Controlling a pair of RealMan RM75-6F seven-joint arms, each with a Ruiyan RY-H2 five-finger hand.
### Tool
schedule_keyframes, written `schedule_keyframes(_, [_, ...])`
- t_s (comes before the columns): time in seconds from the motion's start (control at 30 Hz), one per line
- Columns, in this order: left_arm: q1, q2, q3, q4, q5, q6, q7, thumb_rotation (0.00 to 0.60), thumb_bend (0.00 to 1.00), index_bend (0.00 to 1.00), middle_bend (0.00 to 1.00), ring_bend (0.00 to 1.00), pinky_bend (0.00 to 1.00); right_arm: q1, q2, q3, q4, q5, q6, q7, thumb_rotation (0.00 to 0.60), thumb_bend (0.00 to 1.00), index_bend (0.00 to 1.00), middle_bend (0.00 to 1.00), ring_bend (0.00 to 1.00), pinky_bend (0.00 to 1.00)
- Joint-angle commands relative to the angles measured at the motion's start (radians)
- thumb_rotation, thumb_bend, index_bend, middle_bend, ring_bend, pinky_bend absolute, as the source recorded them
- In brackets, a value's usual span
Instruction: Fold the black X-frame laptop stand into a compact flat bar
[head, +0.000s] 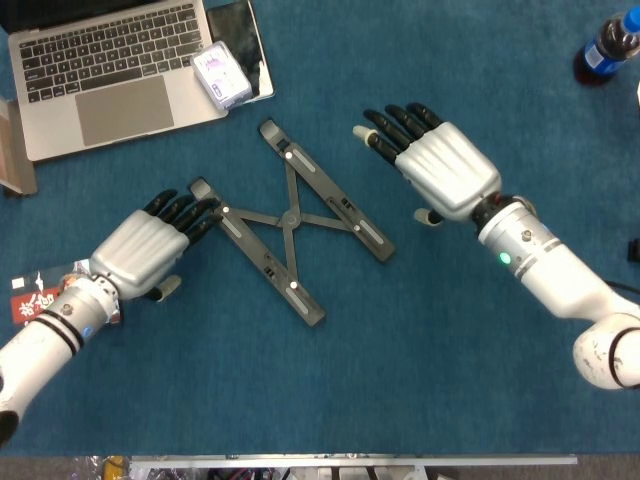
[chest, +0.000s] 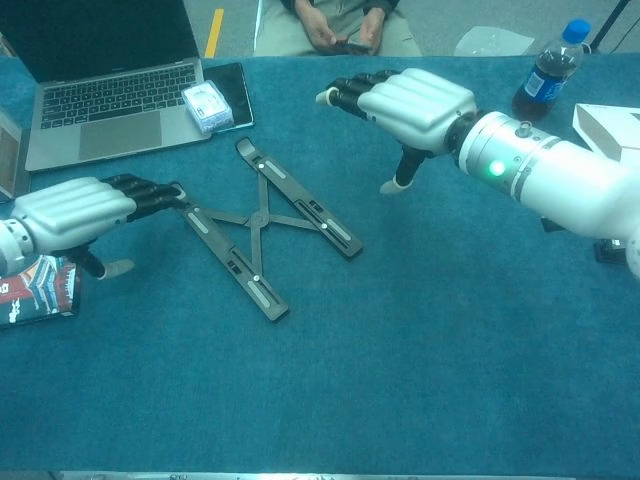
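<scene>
The black X-frame laptop stand (head: 290, 218) (chest: 258, 225) lies spread open and flat on the blue cloth, its two long parallel bars joined by thin links crossing at a centre pivot. My left hand (head: 150, 245) (chest: 75, 210) is palm down at the stand's left end, its dark fingertips (head: 190, 208) reaching the tip of the left bar; it holds nothing. My right hand (head: 432, 165) (chest: 405, 100) hovers palm down to the right of the stand and clear of it, fingers stretched toward the upper bar.
An open laptop (head: 110, 70) sits at the back left with a small white box (head: 222, 76) on a dark tablet beside it. A blue-capped bottle (head: 606, 45) stands at the back right. A printed packet (chest: 35, 288) lies under my left wrist.
</scene>
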Motion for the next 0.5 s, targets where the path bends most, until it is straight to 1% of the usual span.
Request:
schedule_keyframes(0.03, [-0.005,-0.02,-0.011,0.021,0.018,0.014,-0.022,0.6,0.35,0.0,0.0,0.0,0.0,-0.003,-0.016,-0.006,0.028,-0.033,0.014,0.014,0.6,0.0,0.0,0.02,0.0,0.11])
schedule_keyframes(0.17, [-0.019,-0.042,-0.017,0.041,0.024,0.003,-0.045,0.6,0.35,0.0,0.0,0.0,0.0,-0.006,-0.04,-0.018,0.073,-0.121,0.022,0.063,0.6,0.0,0.0,0.0,0.0,0.11])
schedule_keyframes(0.33, [-0.037,-0.077,-0.025,0.068,0.029,-0.007,-0.048,0.6,0.35,0.0,0.0,0.0,0.0,-0.007,-0.065,-0.043,0.141,-0.24,0.033,0.107,0.6,0.0,0.0,0.0,0.0,0.11])
schedule_keyframes(0.37, [-0.04,-0.084,-0.026,0.073,0.03,-0.007,-0.044,0.6,0.35,0.0,0.0,0.0,0.0,-0.008,-0.068,-0.049,0.152,-0.254,0.03,0.113,0.6,0.0,0.0,0.0,0.0,0.11])
schedule_keyframes(0.47, [-0.047,-0.099,-0.031,0.082,0.027,-0.009,-0.037,0.6,0.35,0.0,0.0,0.0,0.0,-0.016,-0.071,-0.046,0.143,-0.227,0.007,0.148,0.6,0.0,0.0,0.0,0.0,0.11])
schedule_keyframes(0.5, [-0.049,-0.106,-0.034,0.088,0.028,-0.005,-0.035,0.6,0.35,0.0,0.0,0.0,0.0,-0.014,-0.071,-0.048,0.147,-0.227,0.001,0.14,0.6,0.0,0.0,0.0,0.0,0.11])
